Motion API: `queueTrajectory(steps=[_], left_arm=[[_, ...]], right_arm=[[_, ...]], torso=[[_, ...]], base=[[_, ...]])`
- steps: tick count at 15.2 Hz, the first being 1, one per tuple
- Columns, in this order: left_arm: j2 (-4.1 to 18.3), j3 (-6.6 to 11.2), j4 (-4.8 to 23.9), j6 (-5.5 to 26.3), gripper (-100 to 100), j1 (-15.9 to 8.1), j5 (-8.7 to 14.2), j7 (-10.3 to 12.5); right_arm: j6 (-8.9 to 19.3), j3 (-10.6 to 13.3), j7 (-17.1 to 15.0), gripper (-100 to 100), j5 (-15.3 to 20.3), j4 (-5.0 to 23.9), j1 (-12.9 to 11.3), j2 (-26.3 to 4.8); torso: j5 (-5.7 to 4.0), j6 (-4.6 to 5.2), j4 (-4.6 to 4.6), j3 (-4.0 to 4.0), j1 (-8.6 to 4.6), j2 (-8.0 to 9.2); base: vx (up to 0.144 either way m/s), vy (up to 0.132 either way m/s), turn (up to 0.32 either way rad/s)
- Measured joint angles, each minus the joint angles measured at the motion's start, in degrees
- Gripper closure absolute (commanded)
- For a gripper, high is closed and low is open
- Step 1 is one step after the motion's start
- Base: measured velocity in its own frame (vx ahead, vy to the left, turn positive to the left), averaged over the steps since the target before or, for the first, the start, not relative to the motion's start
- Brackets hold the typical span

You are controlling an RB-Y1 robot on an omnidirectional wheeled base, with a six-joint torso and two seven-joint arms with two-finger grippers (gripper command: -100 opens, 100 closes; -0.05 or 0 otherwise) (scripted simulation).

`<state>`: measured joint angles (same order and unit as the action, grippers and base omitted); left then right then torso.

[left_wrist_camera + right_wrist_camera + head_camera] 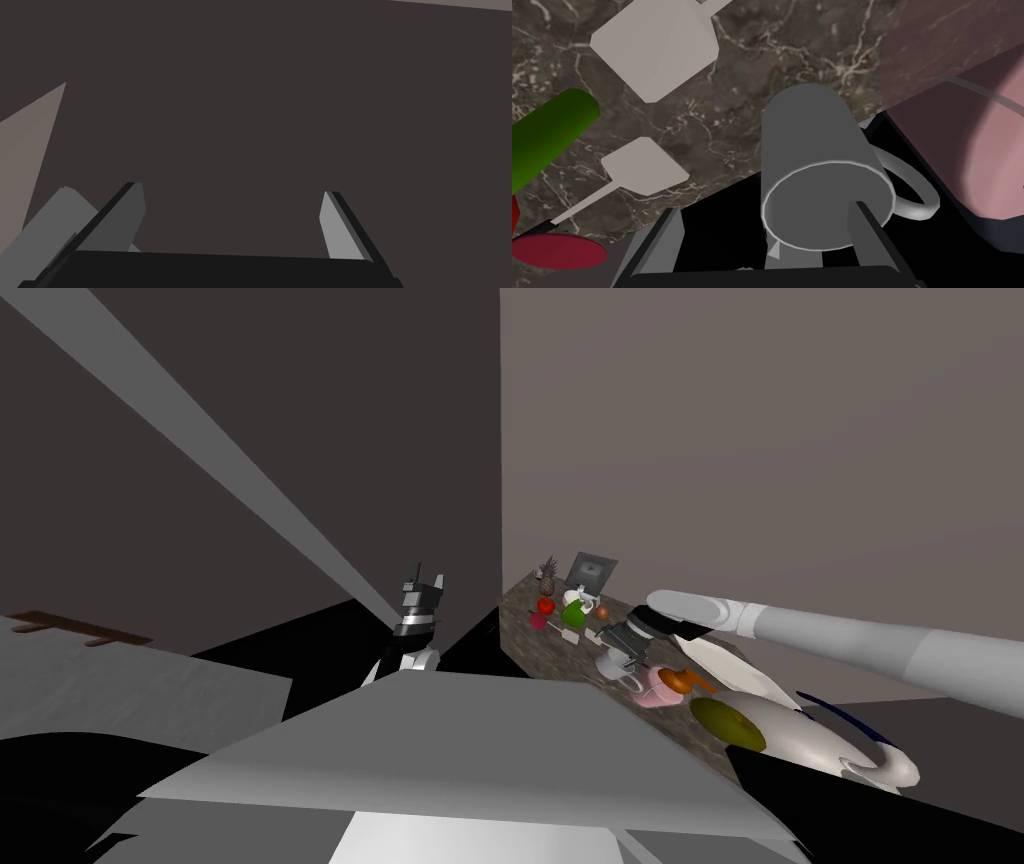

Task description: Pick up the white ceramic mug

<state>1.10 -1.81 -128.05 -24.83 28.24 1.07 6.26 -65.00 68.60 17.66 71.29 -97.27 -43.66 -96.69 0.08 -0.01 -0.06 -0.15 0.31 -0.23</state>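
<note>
Dark marbled counter runs along the brown wall, crowded with things. Right arm stretched out over it. Left arm held up, well apart from the counter; left gripper fingers spread wide, nothing between them. Big white curved vessel at the counter's near end. Pink mug next along. White ceramic mug, drawn grey, sits near the counter's edge just beside the pink mug, handle turned toward it. Right gripper above it, looking into its mouth. Fingers apart, one crossing the open rim, the other clear of the outer wall. Contact: cannot tell. Nearby: green cylinder, two pale paddles, red disc.
</note>
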Motion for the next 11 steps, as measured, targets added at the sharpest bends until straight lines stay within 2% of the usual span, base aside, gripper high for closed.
queueTrajectory(steps=[3,4,9,11], left_arm=[[0.0,0.01,0.0,0.0,0,0.0,0.0,0.0],[0.0,0.01,0.0,0.0,0,0.0,0.0,0.0],[0.0,0.01,0.0,0.0,0,0.0,0.0,0.0],[0.0,0.01,0.0,0.0,0,0.0,0.0,0.0]], right_arm=[[1.6,0.1,0.2,-100,0.8,1.4,1.5,1.9],[1.9,0.1,0.2,100,0.9,1.4,1.6,2.0],[1.9,0.1,0.3,100,0.9,1.4,1.6,2.0],[0.8,0.1,0.0,100,0.4,0.6,0.5,1.0]], torso=[[-0.09,0.01,0.07,0.18,-0.32,0.31],[-0.09,0.02,0.08,0.20,-0.35,0.33],[-0.11,0.03,0.05,0.13,-0.34,0.21],[-0.06,0.06,0.06,0.10,-0.32,0.14]], base=[[-0.035,-0.004,0.023],[-0.007,-0.002,0.001],[0.002,0.000,-0.005],[0.028,-0.002,-0.028]])
